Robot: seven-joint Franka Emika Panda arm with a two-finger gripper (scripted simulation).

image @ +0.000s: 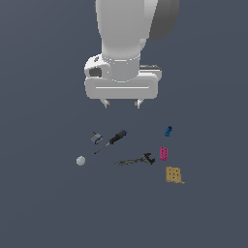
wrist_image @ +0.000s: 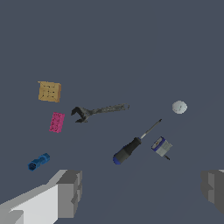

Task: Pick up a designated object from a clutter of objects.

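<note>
The dark grey adjustable wrench (image: 135, 160) lies flat on the grey floor, its open jaw toward the exterior view's right, next to the pink block (image: 164, 153). It also shows in the wrist view (wrist_image: 98, 111). My gripper (image: 122, 103) hangs high above the clutter, open and empty, its two fingertips wide apart; the fingers (wrist_image: 70, 192) frame the wrist view. The black-and-blue screwdriver (image: 112, 140) lies just behind the wrench.
A pale grey ball (image: 81, 160) and a small grey clamp (image: 97, 138) sit at the exterior view's left. A blue piece (image: 168, 131) and a tan holed square (image: 174, 175) sit at its right.
</note>
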